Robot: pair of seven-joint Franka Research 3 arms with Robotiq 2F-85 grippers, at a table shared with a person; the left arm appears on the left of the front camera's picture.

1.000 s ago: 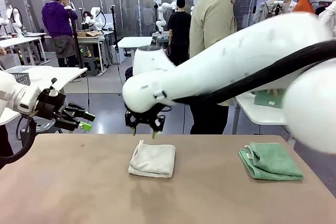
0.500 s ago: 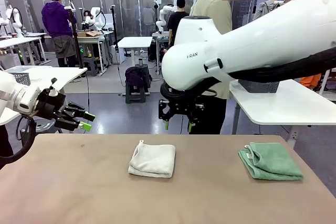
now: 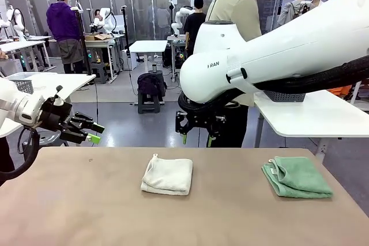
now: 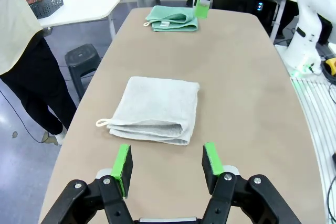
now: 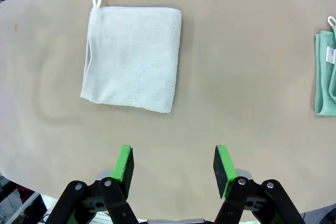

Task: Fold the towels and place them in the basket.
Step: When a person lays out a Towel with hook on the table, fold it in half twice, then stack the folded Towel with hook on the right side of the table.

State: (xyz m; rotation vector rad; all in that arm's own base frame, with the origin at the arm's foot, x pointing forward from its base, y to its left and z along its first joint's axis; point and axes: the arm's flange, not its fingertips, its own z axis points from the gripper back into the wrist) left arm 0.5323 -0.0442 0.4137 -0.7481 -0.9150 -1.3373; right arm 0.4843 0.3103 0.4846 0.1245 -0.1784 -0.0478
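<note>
A cream white towel (image 3: 167, 176) lies folded at the middle of the brown table (image 3: 86, 211), and a mint green towel (image 3: 297, 177) lies folded at the right. My right gripper (image 3: 196, 137) hangs open above the table's far edge, just behind the cream towel. Its wrist view looks straight down on the cream towel (image 5: 131, 56) and the green towel's edge (image 5: 325, 72). My left gripper (image 3: 95, 132) is open at the far left, off the table, aimed at the cream towel (image 4: 157, 109). The dark grey basket (image 4: 47, 4) rests on a white side table by a person.
The person stands behind the far edge, between the brown table and the white side table (image 3: 314, 116). A paler grey mesh basket (image 3: 20, 84) sits on another white table at far left. A black stool (image 4: 81, 59) stands beside the table.
My right arm has swung right from just behind the cream towel and lifted a little. The left arm and both towels have stayed put.
</note>
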